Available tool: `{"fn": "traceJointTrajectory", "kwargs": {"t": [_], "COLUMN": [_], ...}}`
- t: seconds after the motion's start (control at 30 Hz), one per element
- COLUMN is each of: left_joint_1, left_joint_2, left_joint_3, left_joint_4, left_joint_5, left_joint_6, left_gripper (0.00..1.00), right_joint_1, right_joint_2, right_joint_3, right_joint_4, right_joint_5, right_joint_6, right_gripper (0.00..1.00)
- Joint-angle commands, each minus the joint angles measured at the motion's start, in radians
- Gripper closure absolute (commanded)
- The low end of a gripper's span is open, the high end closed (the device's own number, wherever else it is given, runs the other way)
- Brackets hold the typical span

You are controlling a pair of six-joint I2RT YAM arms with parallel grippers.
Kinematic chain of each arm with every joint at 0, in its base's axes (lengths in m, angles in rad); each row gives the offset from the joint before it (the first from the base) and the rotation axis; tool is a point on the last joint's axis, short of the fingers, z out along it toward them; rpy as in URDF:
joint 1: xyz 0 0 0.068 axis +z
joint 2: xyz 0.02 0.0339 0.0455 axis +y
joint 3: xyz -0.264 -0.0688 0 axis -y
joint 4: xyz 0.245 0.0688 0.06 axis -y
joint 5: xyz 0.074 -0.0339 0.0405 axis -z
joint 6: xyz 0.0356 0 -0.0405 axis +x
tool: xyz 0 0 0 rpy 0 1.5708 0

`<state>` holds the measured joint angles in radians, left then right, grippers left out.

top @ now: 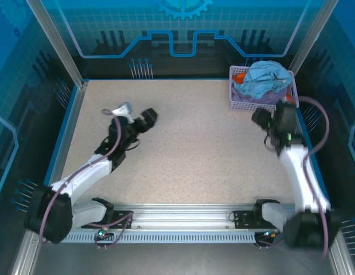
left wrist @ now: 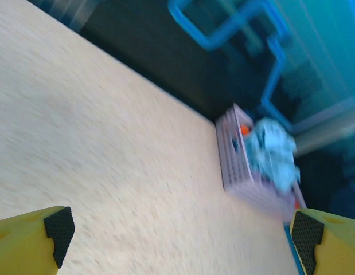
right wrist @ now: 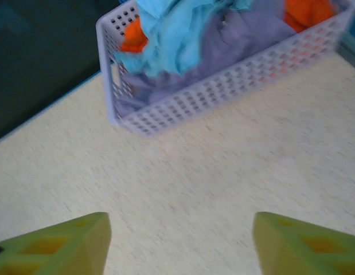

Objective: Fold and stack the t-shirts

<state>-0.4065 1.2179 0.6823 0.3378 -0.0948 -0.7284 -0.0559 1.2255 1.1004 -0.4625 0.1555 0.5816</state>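
At 1 o'clock on the surface (top: 194,149), the mesh basket (top: 246,104) holds the sky-blue t-shirt (top: 268,77) heaped over a lavender t-shirt (right wrist: 252,40) and an orange t-shirt (right wrist: 306,11). The left end effector (top: 145,119) and right end effector (top: 262,118) both gape wide, empty.

Lavender mesh basket (top: 249,103) sits, apparently upright, far right on the speckled table (top: 194,149).

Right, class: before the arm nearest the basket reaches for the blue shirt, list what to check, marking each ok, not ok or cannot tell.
1. Right gripper open and empty: ok.
2. Left gripper open and empty: ok.
3. Blue shirt topmost in the basket: ok.
4. Basket upright on the table: ok.
5. Right gripper above the blue shirt: not ok, short of the basket.
6. Blue shirt free of the purple shirt: cannot tell.
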Motion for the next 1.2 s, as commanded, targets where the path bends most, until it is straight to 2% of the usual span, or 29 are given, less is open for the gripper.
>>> {"fn": "traceJointTrajectory", "kwargs": {"t": [0.0, 0.1, 0.23, 0.37, 0.47, 0.53, 0.7, 0.73, 0.83, 0.87, 1.03, 1.17], "left_joint_1": [-0.114, -0.194, -0.285, -0.307, -0.314, -0.314, -0.314, -0.314, -0.314, -0.313, -0.313, -0.313], "left_joint_2": [0.113, 0.215, 0.294, 0.300, 0.297, 0.302, 0.305, 0.307, 0.313, 0.312, 0.313, 0.312], "left_joint_3": [0.065, 0.077, 0.040, -0.002, 0.008, 0.011, 0.016, 0.017, 0.024, 0.024, 0.027, 0.028], "left_joint_4": [-0.155, -0.176, -0.120, -0.056, -0.050, -0.048, -0.051, -0.054, -0.061, -0.061, -0.066, -0.065], "left_joint_5": [0.023, 0.013, -0.031, -0.005, -0.005, -0.008, 0.002, 0.005, 0.018, 0.021, 0.020, 0.024], "left_joint_6": [0.096, 0.122, 0.198, 0.215, 0.230, 0.225, 0.218, 0.216, 0.210, 0.210, 0.210, 0.213], "left_gripper": [0.01, 0.01, 0.01, 0.01, 0.01, 0.01, 0.01, 0.01, 0.01, 0.01, 0.01, 0.01], "right_joint_1": [0.013, -0.006, -0.030, -0.043, -0.054, -0.060, -0.076, -0.080, -0.084, -0.083, -0.082, -0.075], "right_joint_2": [0.277, 0.504, 0.853, 1.174, 1.311, 1.320, 1.281, 1.292, 1.298, 1.286, 1.170, 1.062], "right_joint_3": [0.279, 0.526, 0.999, 1.480, 1.660, 1.633, 1.478, 1.486, 1.490, 1.474, 1.357, 1.298], "right_joint_4": [-0.249, -0.283, -0.489, -0.674, -0.751, -0.738, -0.620, -0.619, -0.605, -0.589, -0.488, -0.450], "right_joint_5": [0.011, 0.048, 0.085, 0.092, 0.117, 0.145, 0.117, 0.103, 0.068, 0.061, 0.038, 0.023], "right_joint_6": [-0.012, 0.016, 0.031, 0.029, 0.043, 0.063, 0.071, 0.065, 0.043, 0.033, 0.023, 0.036], "right_gripper": [0.37, 0.37, 0.36, 0.40, 0.46, 0.48, 0.54, 0.58, 0.84, 0.88, 0.99, 1.00]}}
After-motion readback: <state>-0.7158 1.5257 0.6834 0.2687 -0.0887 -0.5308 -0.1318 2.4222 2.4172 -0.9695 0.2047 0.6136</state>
